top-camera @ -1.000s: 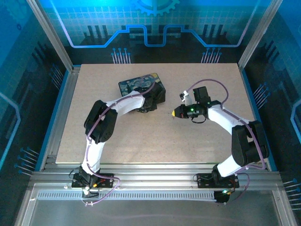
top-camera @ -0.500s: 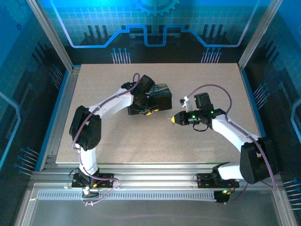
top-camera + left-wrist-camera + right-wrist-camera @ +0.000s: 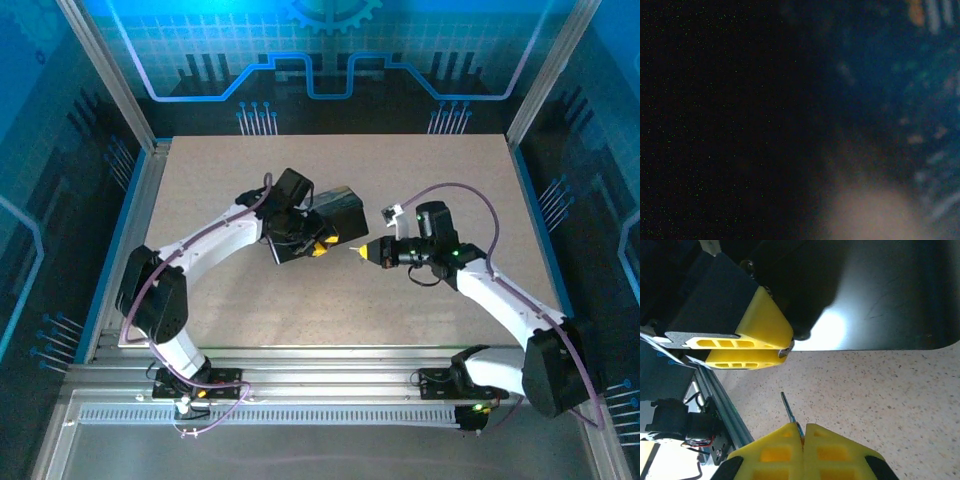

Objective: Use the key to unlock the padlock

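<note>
Key pinched by right gripper may skew if it strikes off-centre on padlock, apparently pinched by left gripper.

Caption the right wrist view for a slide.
Right tool pinches a thin silvery metal key over the speckled beige table, aimed toward the yellow-fingered left tool beside a black box.
</note>
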Robot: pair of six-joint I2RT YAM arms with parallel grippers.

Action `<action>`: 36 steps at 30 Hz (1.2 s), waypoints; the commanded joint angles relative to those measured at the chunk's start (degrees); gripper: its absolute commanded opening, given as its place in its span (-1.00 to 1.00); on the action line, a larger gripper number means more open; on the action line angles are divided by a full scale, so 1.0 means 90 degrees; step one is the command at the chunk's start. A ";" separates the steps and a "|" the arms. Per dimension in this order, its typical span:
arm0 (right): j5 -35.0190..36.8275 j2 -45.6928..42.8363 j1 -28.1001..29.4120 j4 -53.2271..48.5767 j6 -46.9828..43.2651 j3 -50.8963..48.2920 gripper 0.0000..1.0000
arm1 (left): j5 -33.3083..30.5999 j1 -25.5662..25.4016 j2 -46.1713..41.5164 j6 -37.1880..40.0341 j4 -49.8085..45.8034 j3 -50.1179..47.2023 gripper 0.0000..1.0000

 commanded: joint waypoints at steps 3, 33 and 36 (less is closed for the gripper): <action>0.0174 -0.0147 0.0153 0.1007 0.0229 -0.0355 -1.00 | 0.0300 0.0014 -0.0536 -0.0982 0.1033 -0.0244 -0.98; -0.0596 0.1111 -0.0114 0.4493 0.0329 -0.1031 -1.00 | 0.0450 0.0049 -0.0845 -0.1454 0.1820 -0.0890 -0.98; -0.0596 0.1241 -0.0114 0.4542 0.0350 -0.1013 -1.00 | 0.0451 0.0058 -0.0846 -0.1453 0.1841 -0.0890 -0.98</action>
